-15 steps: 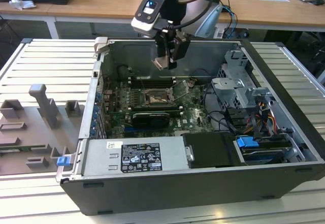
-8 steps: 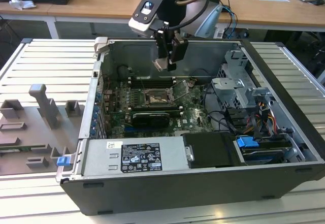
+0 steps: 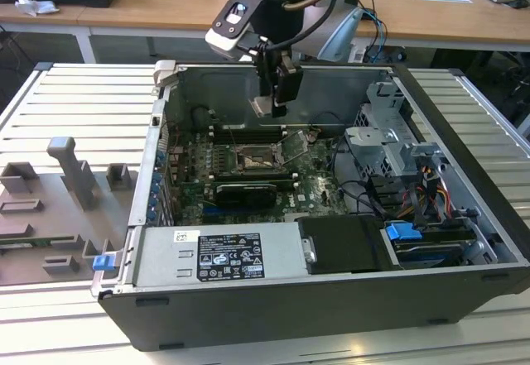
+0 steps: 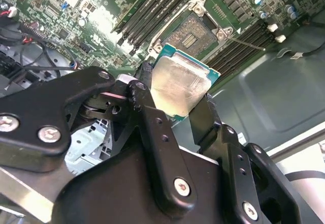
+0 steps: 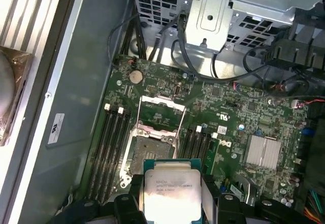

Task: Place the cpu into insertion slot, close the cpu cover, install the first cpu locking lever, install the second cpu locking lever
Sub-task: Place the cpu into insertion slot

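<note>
Your black two-fingered gripper [image 4: 175, 89] has its jaws drawn in on two opposite edges of the small, flat, square, pale silver cpu [image 4: 180, 84], one finger [image 4: 144, 89] on each side, so the chip fills the narrow gap between them. In the exterior view the gripper [image 3: 277, 104] holds the cpu [image 3: 262, 106] in the air inside the open dark grey computer case [image 3: 331, 299], near its far wall and well above the green motherboard [image 3: 319, 187]. In the first wrist view the square insertion slot [image 5: 150, 150], with its silver rim and dark centre, sits bare between two banks of long black memory slots [image 5: 112, 142] towards the middle of the motherboard. The thin silver cpu cover [image 5: 160, 113], a frame with a large window, is swung open at the slot's edge.
</note>
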Robot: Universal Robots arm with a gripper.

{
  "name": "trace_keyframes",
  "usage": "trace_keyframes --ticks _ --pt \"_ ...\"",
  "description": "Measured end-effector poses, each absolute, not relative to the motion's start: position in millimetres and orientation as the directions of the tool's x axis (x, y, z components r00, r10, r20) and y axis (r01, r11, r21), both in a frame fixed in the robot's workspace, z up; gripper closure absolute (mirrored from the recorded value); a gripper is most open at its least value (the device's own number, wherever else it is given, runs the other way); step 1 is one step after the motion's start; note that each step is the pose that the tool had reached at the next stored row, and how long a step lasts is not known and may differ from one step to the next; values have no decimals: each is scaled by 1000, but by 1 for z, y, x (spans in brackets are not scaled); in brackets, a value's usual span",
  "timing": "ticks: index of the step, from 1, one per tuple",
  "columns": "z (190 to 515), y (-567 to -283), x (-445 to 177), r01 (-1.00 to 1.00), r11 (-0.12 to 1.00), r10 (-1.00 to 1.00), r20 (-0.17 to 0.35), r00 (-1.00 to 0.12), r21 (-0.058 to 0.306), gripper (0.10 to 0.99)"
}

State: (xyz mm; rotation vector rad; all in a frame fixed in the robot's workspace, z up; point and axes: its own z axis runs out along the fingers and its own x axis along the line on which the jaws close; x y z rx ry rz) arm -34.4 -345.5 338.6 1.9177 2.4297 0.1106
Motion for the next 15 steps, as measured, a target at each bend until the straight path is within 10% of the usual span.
trace_keyframes --ticks 15 --pt "335 -346 -34 989 125 992 9 -126 83 549"
